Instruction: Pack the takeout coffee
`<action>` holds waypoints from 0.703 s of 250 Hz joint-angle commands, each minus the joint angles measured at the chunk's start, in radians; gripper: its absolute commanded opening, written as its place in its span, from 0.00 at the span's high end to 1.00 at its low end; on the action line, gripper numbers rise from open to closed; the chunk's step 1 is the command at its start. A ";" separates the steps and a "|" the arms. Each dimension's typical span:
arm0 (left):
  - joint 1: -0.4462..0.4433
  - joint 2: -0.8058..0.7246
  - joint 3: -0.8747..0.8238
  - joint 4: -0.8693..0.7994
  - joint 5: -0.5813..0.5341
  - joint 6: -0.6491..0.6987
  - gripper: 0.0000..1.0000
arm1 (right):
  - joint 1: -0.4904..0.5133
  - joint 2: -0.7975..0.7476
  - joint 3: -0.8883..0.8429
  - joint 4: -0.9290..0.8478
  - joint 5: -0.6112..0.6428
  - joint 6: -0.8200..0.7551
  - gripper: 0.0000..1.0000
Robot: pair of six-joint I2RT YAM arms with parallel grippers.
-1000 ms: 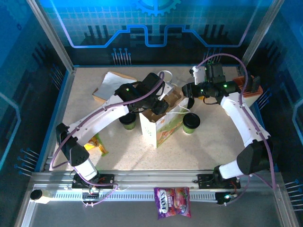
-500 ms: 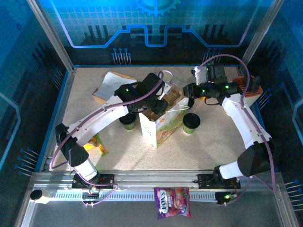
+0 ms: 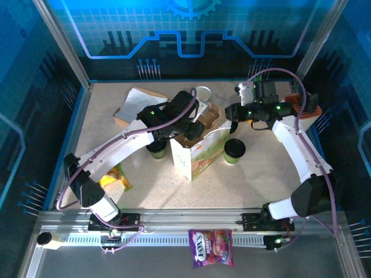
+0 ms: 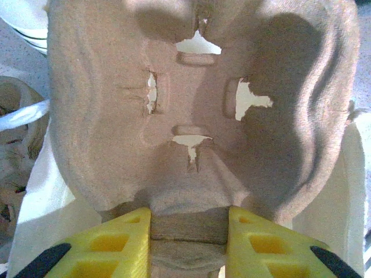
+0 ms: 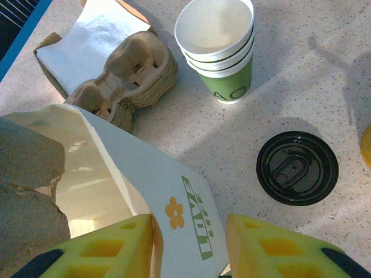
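Nearest, on the front rail: a candy packet (image 3: 211, 247). A yellow packet (image 3: 117, 176) was noted on the table by the left arm's base.

Mid-table, the paper bag (image 3: 200, 155) was stood open. One lidded cup (image 3: 234, 150) was seen upright just right of the bag, near the right gripper (image 5: 188, 246) but apart from it. The other lidded cup (image 3: 155, 150) was set just left of the bag, partly hidden under the left arm.

The right gripper was partly open around the bag's rim. The left gripper (image 4: 188, 231) was clamped narrowly on the edge of a pulp cup carrier (image 4: 197, 104), held over the bag's mouth.

Farther back: a stack of empty cups (image 5: 217, 46), stacked carriers (image 5: 130, 75), napkins (image 5: 95, 40), and a black lid (image 5: 297, 168) viewed from above. Whether a cup stood beneath it could not be told.
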 commanded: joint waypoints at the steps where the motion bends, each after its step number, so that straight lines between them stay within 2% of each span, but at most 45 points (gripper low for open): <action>1: -0.008 -0.017 -0.006 -0.018 0.009 0.007 0.68 | -0.016 -0.028 -0.008 -0.003 -0.007 0.005 0.62; 176: -0.028 0.061 0.084 -0.155 0.040 0.100 0.68 | -0.015 -0.013 -0.003 0.011 -0.043 0.017 0.67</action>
